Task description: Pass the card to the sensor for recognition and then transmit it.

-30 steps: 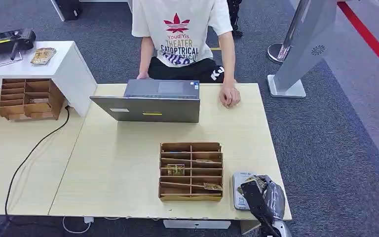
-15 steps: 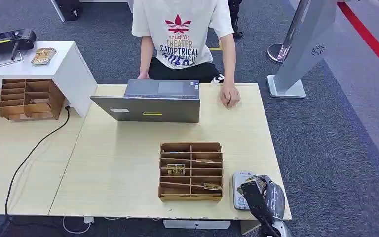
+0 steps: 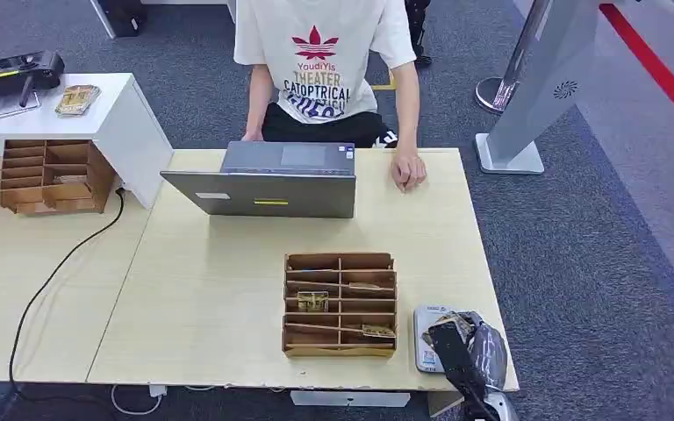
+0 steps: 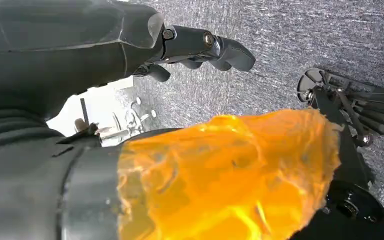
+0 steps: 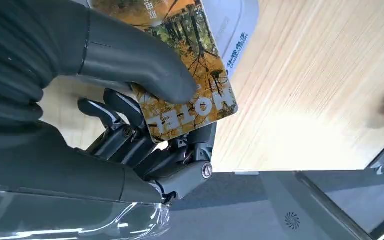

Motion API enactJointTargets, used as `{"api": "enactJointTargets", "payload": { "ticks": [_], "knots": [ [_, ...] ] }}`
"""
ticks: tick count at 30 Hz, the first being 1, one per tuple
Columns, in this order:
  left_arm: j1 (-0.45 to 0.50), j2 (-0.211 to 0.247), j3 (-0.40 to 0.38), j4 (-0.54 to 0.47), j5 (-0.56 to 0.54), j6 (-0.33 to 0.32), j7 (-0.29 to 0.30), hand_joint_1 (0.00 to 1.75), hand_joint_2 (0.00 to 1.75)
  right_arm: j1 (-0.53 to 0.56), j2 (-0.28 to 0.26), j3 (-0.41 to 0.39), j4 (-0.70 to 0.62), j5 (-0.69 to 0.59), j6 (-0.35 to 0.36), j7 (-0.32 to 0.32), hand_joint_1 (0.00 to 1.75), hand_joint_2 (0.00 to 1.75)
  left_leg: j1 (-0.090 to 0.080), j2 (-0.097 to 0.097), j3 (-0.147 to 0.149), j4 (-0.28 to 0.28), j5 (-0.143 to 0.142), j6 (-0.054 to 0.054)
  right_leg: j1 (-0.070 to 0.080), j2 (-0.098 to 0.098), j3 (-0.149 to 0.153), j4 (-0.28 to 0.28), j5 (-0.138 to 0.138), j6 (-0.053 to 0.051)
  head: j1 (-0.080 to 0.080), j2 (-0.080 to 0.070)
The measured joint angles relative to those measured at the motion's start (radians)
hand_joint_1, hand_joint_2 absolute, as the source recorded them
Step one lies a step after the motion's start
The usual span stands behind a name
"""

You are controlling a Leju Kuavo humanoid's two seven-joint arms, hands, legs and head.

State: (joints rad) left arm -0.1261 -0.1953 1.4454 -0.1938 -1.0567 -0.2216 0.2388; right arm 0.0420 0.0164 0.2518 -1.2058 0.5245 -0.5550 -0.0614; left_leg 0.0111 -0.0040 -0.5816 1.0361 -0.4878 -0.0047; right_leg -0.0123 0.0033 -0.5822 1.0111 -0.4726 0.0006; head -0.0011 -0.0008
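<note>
At the table's front right corner my right hand (image 3: 467, 353) holds a card (image 3: 453, 326) with an autumn-forest print just above the grey-white sensor (image 3: 426, 347). In the right wrist view the thumb (image 5: 140, 65) presses the card (image 5: 192, 82) against the darker fingers, and the sensor's white casing (image 5: 235, 22) lies right behind the card. Whether card and sensor touch I cannot tell. My left hand (image 4: 200, 47) hangs over grey carpet, its fingers loosely bent and holding nothing.
A wooden card organizer (image 3: 340, 303) with a few cards stands just left of the sensor. Across the table (image 3: 211, 298) a person (image 3: 320, 61) sits behind a laptop (image 3: 263, 189), one hand (image 3: 408, 171) on the tabletop. A second organizer (image 3: 48, 175) and a cable lie far left.
</note>
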Motion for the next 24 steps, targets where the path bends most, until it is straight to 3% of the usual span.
{"api": "enactJointTargets", "payload": {
  "ticks": [16, 24],
  "knots": [
    [0.000, -0.001, 0.000, 0.000, 0.001, 0.000, 0.000, 0.00, 0.00, 0.001, 0.000, 0.002, 0.000, -0.002, -0.013, -0.005, 1.75, 1.75, 0.000, 0.000, 0.000, 0.000, 0.000, 0.000, 0.000, 0.000, 0.000, 0.000, 0.000, 0.000, 0.000, 0.000],
    [0.000, -0.002, 0.000, 0.000, 0.003, 0.002, -0.006, 0.00, 0.00, 0.036, 0.000, 0.026, -0.097, -0.001, -0.090, -0.093, 1.75, 1.75, 0.000, 0.000, 0.000, 0.000, 0.000, 0.000, 0.000, 0.000, 0.000, 0.000, 0.000, 0.000, 0.000, 0.000]
  ]
}}
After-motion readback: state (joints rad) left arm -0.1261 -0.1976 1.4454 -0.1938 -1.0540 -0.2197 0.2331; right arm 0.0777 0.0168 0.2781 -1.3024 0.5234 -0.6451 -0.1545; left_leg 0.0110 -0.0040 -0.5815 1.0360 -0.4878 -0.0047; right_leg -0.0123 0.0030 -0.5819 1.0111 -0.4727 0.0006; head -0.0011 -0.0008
